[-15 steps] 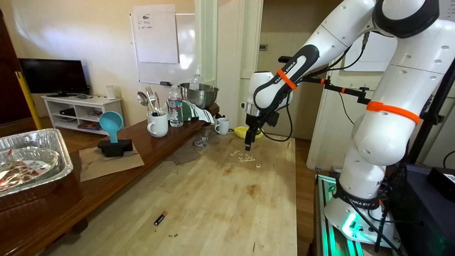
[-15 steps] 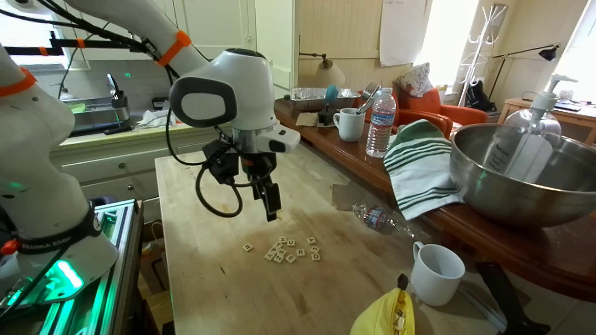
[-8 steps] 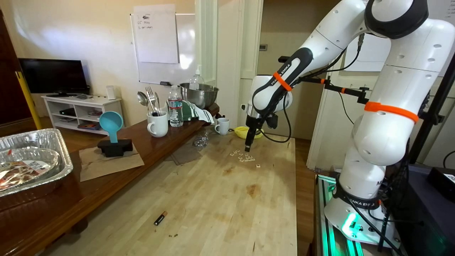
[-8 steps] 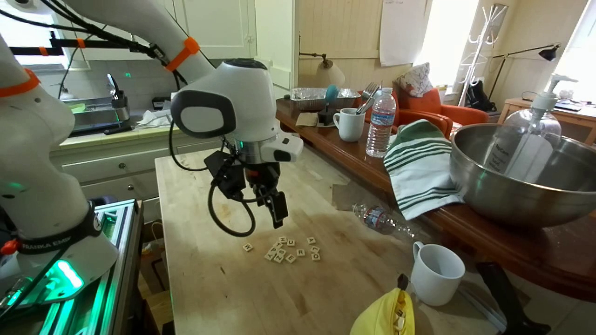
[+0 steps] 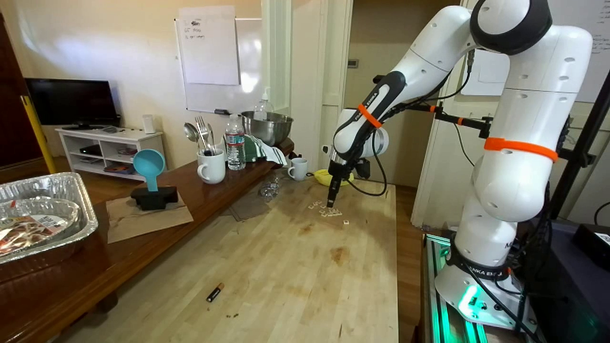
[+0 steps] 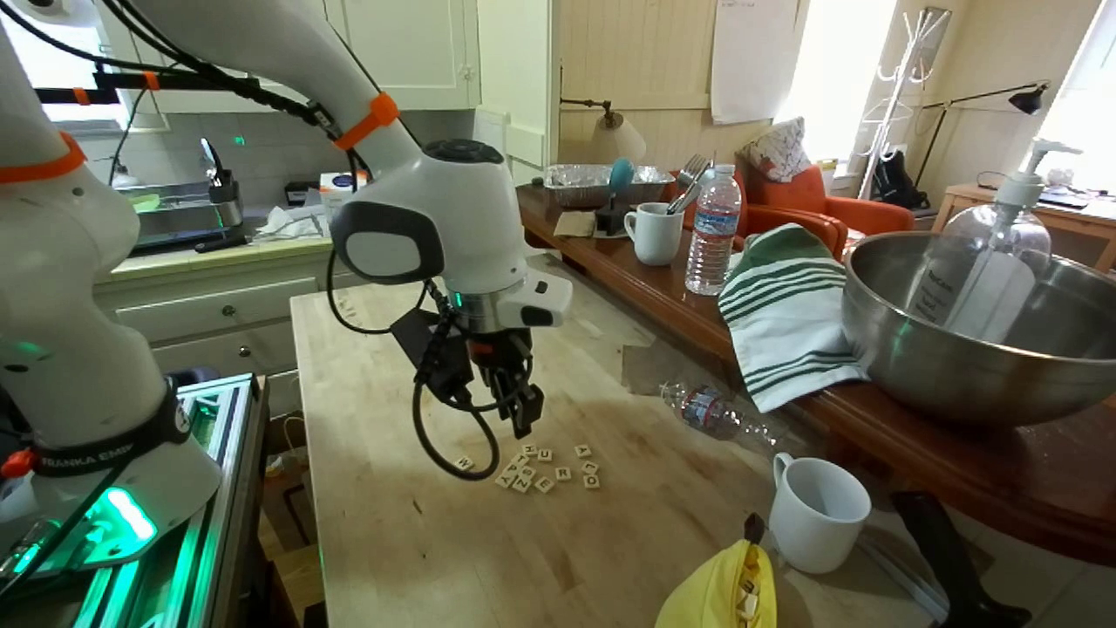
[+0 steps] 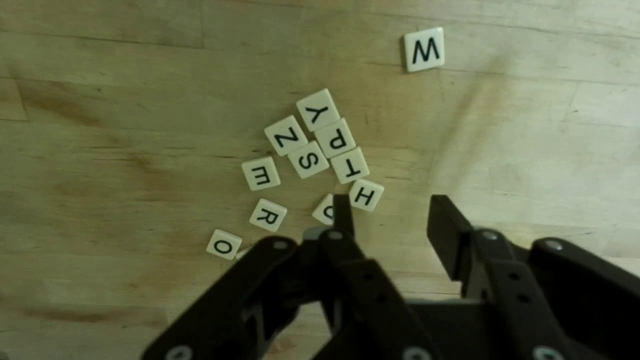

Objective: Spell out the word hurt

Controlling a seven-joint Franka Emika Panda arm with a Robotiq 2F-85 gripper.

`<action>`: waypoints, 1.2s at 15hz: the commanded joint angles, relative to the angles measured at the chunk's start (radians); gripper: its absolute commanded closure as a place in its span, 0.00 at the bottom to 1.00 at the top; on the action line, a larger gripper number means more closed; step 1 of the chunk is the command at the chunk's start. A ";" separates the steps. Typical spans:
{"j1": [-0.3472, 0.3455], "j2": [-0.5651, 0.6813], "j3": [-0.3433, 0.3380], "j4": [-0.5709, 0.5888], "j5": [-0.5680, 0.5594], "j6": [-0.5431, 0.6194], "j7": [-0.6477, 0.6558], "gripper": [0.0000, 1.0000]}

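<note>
Since the earlier frame the pincer [image 7: 391, 215] has been lowered toward the tabletop [image 6: 418, 558]; the letter tiles [image 6: 544, 485] haven't been budged. Its two fingers are spread, with nothing held. Nothing's been spelled yet tbh. In an exterior view the H tile [image 6: 529, 450] and U tile [image 6: 545, 454] are found at the far side of the cluster, the T tile [image 6: 520, 460] just near of H, and the R tile [image 6: 562, 474] to the right, on its own. They'd be expected to be light, stiff, kinda slippery and hard to break, so each is best pinched by two opposite edges, low down. T is hemmed in by the P tile [image 6: 513, 471], so that one could get dragged along. Thirteen tiles are counted on the tabletop, with H, U, R and T made out once each. Also counted: two white mugs [image 6: 819, 528], two water bottles [image 6: 713, 231], one steel bowl [image 6: 950, 384], one yellow pouch [image 6: 711, 593].
</note>
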 commanded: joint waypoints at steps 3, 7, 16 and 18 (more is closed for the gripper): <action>0.011 0.115 0.024 0.034 0.075 0.111 -0.056 1.00; 0.006 0.164 0.045 0.057 0.090 0.131 -0.053 1.00; 0.002 0.236 0.059 0.106 0.074 0.148 -0.039 1.00; 0.002 0.244 0.060 0.111 0.073 0.148 -0.035 1.00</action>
